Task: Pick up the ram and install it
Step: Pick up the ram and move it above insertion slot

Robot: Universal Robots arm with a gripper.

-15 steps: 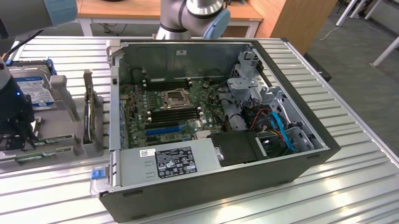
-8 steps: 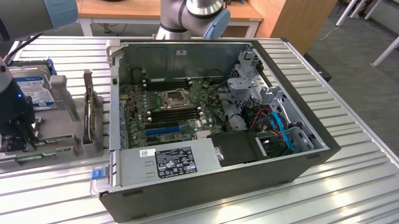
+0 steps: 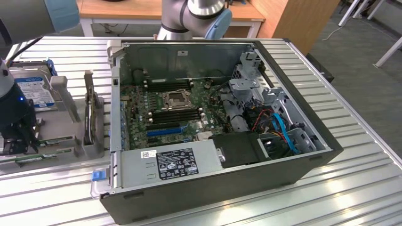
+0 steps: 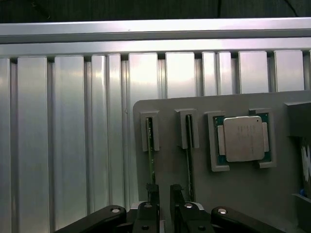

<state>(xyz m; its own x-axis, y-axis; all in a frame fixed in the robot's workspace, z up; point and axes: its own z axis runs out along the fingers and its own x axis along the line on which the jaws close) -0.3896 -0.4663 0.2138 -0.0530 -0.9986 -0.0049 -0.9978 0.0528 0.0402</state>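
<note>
**Gripper open and empty over the holder**
Your gripper [image 4: 164, 189] hangs over the gray holder [image 4: 233, 194] with its 2 fingers spread and nothing between them. The ram [image 4: 150, 145] stands on edge in its slot there, in line with 1 fingertip [image 4: 153, 190]. A 2nd stick [image 4: 190, 160] stands just beside it, then the processor [image 4: 241, 138]. The open computer case [image 3: 207, 188] sits well apart.
</note>
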